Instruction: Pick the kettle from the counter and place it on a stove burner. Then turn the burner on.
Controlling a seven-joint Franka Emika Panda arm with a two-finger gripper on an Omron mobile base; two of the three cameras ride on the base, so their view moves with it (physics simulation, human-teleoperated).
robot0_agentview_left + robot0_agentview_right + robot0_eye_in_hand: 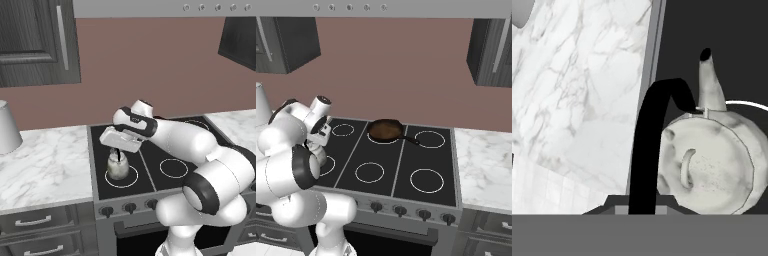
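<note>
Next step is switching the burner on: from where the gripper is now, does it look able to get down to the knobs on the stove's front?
Probably yes, but not yet. The gripper is shut on the kettle handle over the front-left stove burner. The knobs sit just below, with nothing in front of them; it must let go first.

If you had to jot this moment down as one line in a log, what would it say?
stage: setting kettle down | place: front-left burner ring of stove | jaws: shut on kettle handle | frying pan: on back burner | burner: not yet lit

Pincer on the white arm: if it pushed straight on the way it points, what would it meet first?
Probably the small pale greenish-white kettle whose thin black arched handle it already grips, then the black glass cooktop beneath; depth is unclear.
</note>
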